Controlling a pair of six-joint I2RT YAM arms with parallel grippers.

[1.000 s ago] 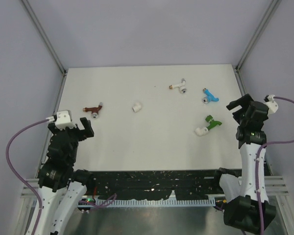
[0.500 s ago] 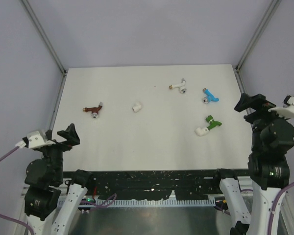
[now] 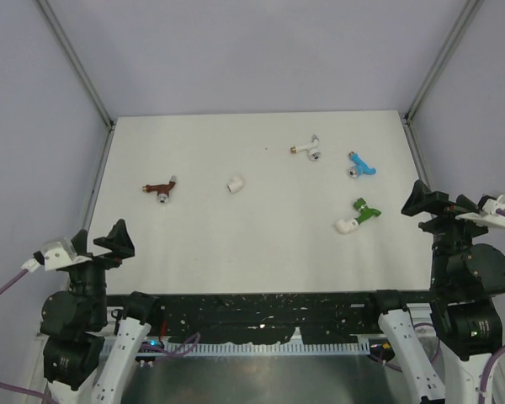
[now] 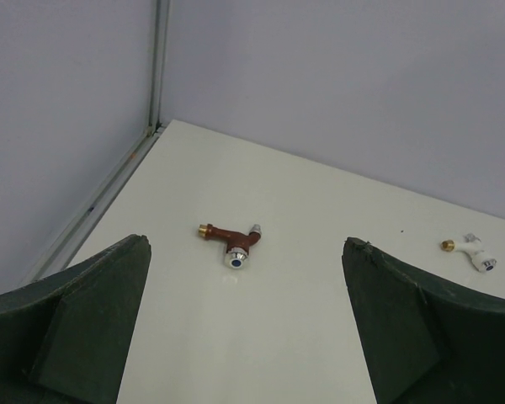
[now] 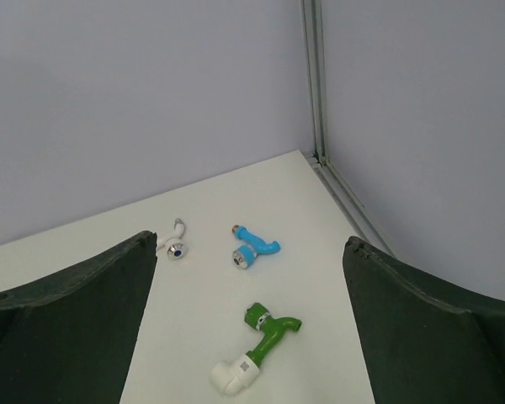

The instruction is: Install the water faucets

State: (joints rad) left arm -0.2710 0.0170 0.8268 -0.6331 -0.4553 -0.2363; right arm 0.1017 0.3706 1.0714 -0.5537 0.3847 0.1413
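White matte table surface (image 3: 236, 244), bare apart from a few small parts. Pale lilac-grey walls (image 3: 261, 50) close it on three sides. Aluminium frame posts rise from the far-left corner (image 3: 76, 63) and the far-right corner (image 3: 442, 59), and a black strip (image 3: 261, 311) runs along the near edge.

Left gripper (image 3: 99, 238) hangs off the near-left corner, raised, jaws spread wide, nothing between them. Its wrist view looks down the left edge.

Brown faucet (image 3: 159, 189) lies flat near the left edge, about mid-depth, well apart from everything else, silvery round end facing the near edge.

Loose white fitting (image 3: 234, 183) sits alone near the surface's centre.

White faucet (image 3: 307, 148) lies right of centre toward the far edge, brass tip pointing left.

Blue faucet (image 3: 360, 164) is just right of it, near the right edge, not touching it.

Green faucet (image 3: 366, 210) lies nearer than the blue one, close to the right edge. Its lower end meets a second white fitting (image 5: 236, 374), and the pair lies on a diagonal.

Right gripper (image 3: 442, 200) hovers past the right edge toward the near-right corner, jaws fully spread, empty, clear of all the parts.
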